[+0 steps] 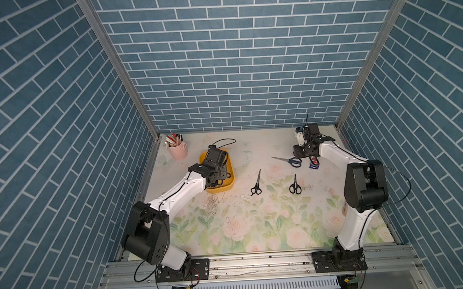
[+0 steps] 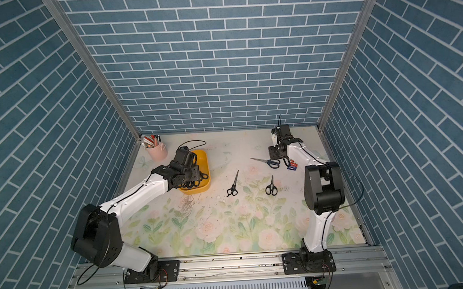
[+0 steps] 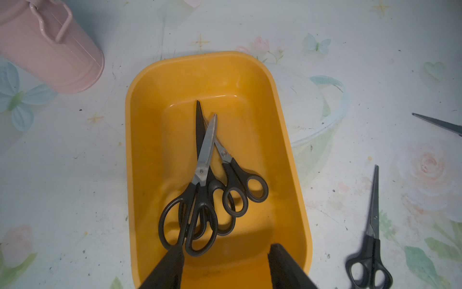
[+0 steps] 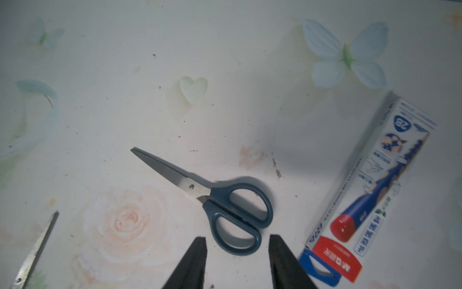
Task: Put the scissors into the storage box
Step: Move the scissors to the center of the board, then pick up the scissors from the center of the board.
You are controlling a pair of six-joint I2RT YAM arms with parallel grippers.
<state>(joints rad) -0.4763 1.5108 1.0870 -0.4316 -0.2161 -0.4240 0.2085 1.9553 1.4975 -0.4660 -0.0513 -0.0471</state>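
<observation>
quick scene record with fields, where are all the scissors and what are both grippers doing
in box: three black-handled steel scissors, overlapping, inside the shallow yellow plastic storage box
on table: dark blue-handled scissors; longer black-handled scissors; shorter black-handled scissors
left gripper: open, empty, above the box
right gripper: open, empty, over the blue handles
other: pink cylindrical pen cup; red-white-blue flat packet

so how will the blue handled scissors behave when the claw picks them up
The blue-handled scissors look rigid: steel blades, hard plastic loops. Lying flat on the table, they probably offer little edge to pinch and may slide. Gripped by one loop, the blades could swing down.
</observation>
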